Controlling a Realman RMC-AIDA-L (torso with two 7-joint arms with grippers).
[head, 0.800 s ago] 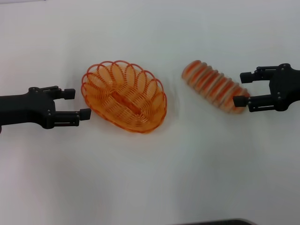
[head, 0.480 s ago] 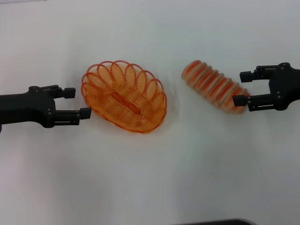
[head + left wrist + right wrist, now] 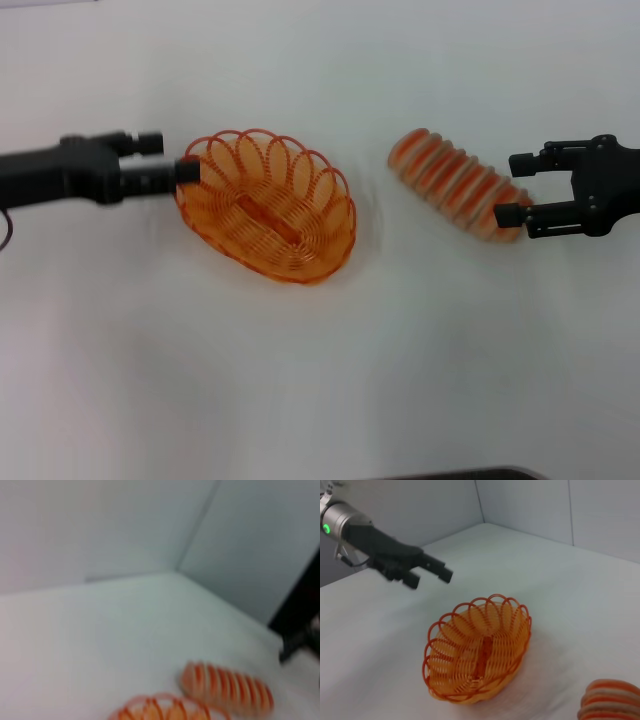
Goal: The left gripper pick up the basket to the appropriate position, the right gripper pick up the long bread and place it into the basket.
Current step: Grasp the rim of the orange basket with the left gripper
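Note:
The orange wire basket (image 3: pixel 265 205) lies on the white table left of centre; it also shows in the right wrist view (image 3: pixel 477 650) and at the edge of the left wrist view (image 3: pixel 160 711). My left gripper (image 3: pixel 168 157) is open and empty at the basket's left end. In the right wrist view the left gripper (image 3: pixel 431 578) hangs in the air, apart from the rim. The long striped bread (image 3: pixel 455 185) lies right of centre, seen also in the left wrist view (image 3: pixel 227 687) and the right wrist view (image 3: pixel 610 700). My right gripper (image 3: pixel 514 188) is open, its fingers above the table near the bread's right end.
The white table (image 3: pixel 320 380) spreads out in front of both things. Pale walls (image 3: pixel 530 505) meet at a corner behind the table. A dark edge (image 3: pixel 450 474) shows at the table's front.
My left gripper has moved away from the table's front and slightly right, from beside the basket's left side up to its left rim end. The right gripper, bread and basket stay put.

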